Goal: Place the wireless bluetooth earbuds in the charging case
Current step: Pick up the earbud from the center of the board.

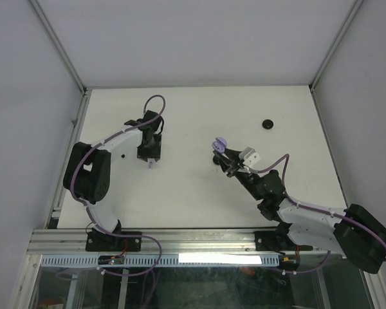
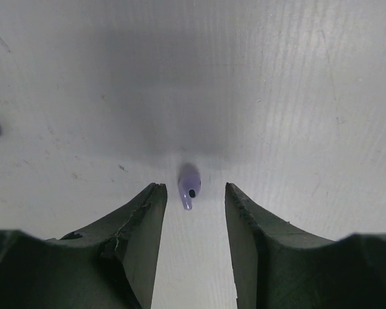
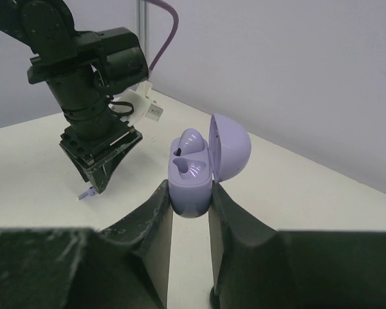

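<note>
— on the left side of the flat white table (image 1: 199,193), the black two-finger left gripper (image 2: 194,188) points down over a small lilac plastic earbud (image 2: 188,185). its fingers are spread, one on each side, and neither touches it.
— is the earbud flat on the surface?
— it's lying on the table right in the gap, stem toward the wrist, dark spot showing. lined up like that, a squeeze would catch it across its narrow width, i reckon.
— and the other arm?
— the right gripper (image 3: 190,193) pinches a lilac egg-shaped plastic charging case (image 3: 192,183) low on its body, fingers pressed on both flanks. the case looks raised off the table, well apart from the left arm, with its domed lid (image 3: 230,149) flipped back.
— why hold it that way?
— my read: gripping low leaves the sockets and hinge free, and the open mouth faces up where the other arm can reach in.
— anything inside already?
— one lilac shape with a dark tip seems seated in the far socket. the nearer one looks vacant, though i can't be sure from this angle.
— so what stage is this?
— the pick-up, with the earbud not yet gripped. it's small and smooth, so it could squirt sideways, and the stem must then match the socket.
— that small black round thing (image 1: 267,123) at the far right?
— it sits well away. i can't tell what it is.
</note>
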`<state>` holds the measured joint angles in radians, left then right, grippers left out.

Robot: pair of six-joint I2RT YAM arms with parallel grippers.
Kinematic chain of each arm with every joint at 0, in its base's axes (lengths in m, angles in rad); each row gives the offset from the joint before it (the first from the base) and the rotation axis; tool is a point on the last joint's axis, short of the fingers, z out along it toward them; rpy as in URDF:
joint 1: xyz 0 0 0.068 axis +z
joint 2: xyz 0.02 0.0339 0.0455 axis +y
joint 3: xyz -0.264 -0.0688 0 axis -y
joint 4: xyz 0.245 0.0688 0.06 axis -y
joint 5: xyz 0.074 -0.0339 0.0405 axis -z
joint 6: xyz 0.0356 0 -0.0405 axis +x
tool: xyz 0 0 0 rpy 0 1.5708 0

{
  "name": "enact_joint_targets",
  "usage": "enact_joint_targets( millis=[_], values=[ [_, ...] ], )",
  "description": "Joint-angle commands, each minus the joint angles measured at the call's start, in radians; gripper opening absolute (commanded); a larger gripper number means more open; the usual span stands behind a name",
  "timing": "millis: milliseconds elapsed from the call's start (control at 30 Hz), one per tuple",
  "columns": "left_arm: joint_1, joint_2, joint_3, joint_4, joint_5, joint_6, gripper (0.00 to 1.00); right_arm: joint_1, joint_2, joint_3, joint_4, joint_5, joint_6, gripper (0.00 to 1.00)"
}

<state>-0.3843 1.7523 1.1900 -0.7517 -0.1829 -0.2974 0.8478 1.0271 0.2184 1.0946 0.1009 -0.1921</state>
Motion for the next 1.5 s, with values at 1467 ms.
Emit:
enact_joint_targets(
  millis=[1467],
  values=[
    [-0.166, -0.361, 0.042, 0.149, -0.072, -0.091, 0.11, -0.003, 0.036, 0.089, 0.046, -0.04, -0.036, 0.0]
  ],
)
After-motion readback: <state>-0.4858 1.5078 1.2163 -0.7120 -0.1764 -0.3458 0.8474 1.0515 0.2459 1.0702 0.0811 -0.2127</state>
